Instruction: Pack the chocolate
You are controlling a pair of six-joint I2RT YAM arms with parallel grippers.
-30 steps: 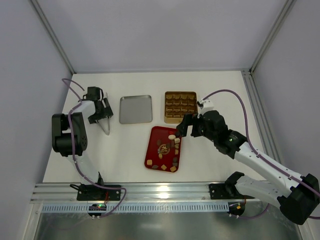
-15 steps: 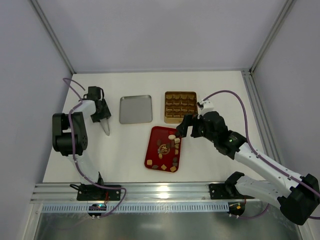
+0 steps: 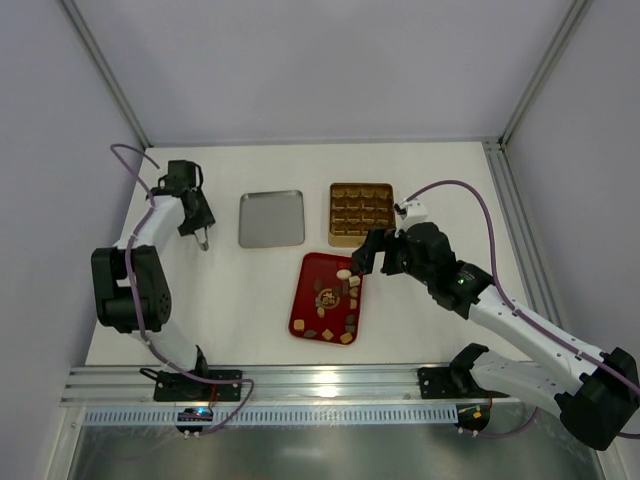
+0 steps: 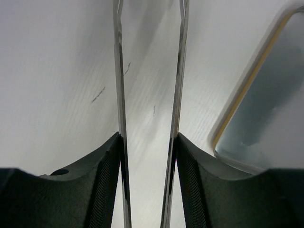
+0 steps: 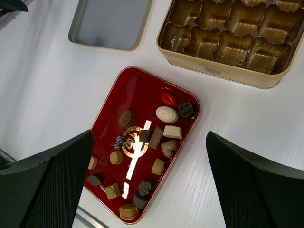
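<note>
Hanging over the right edge of the red tray (image 5: 110, 118), the right gripper (image 3: 366, 256) has its two padded fingers spread wide, with nothing caught between them. The chocolate (image 5: 156, 137) lies loose in that tray (squares, rounds, a cream oval, several dark pieces), gathered mostly along its right side and near end. The gold tin (image 5: 223, 72) with its moulded compartments sits just beyond the tray's far end, and a shallow silver lid (image 5: 109, 21) lies flat to the tin's left, a little apart from it. Well off on the left side of the white table (image 3: 250, 300), the left gripper (image 3: 204, 240) points down just beside the lid's left edge. Its black fingers, partly apart, grip a pair of metal tongs, whose thin arms stand nearly parallel, with only bare tabletop between them.
</note>
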